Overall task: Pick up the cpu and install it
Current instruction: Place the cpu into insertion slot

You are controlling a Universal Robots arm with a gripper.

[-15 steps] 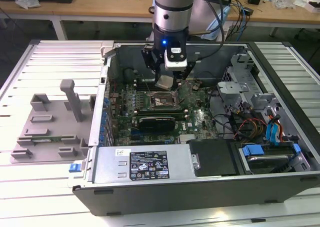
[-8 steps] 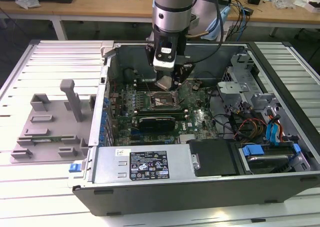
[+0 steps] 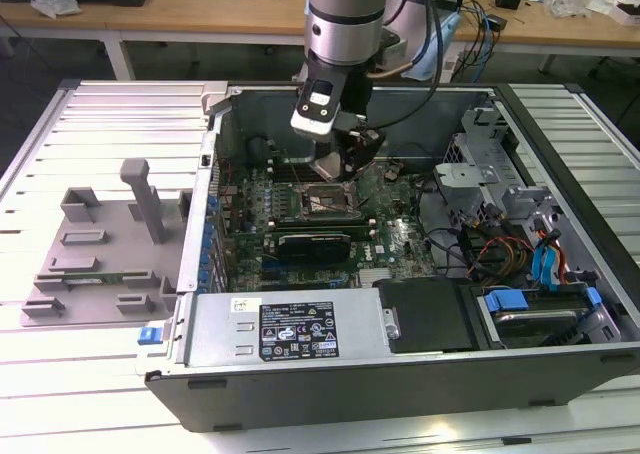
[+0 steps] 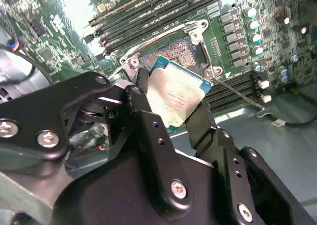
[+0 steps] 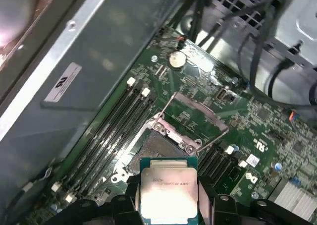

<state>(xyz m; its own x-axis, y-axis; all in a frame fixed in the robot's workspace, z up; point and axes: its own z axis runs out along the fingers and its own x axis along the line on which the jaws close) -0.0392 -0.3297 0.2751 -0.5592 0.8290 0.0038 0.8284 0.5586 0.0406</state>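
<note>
The gripper [image 3: 345,162] is down inside the open computer case [image 3: 400,379], over the middle part of the motherboard [image 3: 395,236]. It is closed on the cpu [image 4: 176,93]. In the second wrist view, the two dark fingers [image 4: 142,93] press on two opposite edges of the chip, and its pale metal top faces the camera.

In the first wrist view the cpu [image 5: 168,193] hangs between the fingertips of the gripper [image 5: 168,201], just beside the near edge of the socket [image 5: 159,148]. It is not seated in it. Whether a corner already touches the socket, I cannot tell.

The socket [image 4: 174,50] is open, and its field of contacts lies bare. Its metal frame [image 5: 195,113] is swung up at an angle above the board. Rows of long memory slots [image 5: 114,131] run along both sides of the socket.

Outside the case, a grey plastic fixture [image 3: 105,249] with an upright post lies on the slatted table [image 3: 100,104], near the table's edge at the exterior view's left and close to the case wall.
</note>
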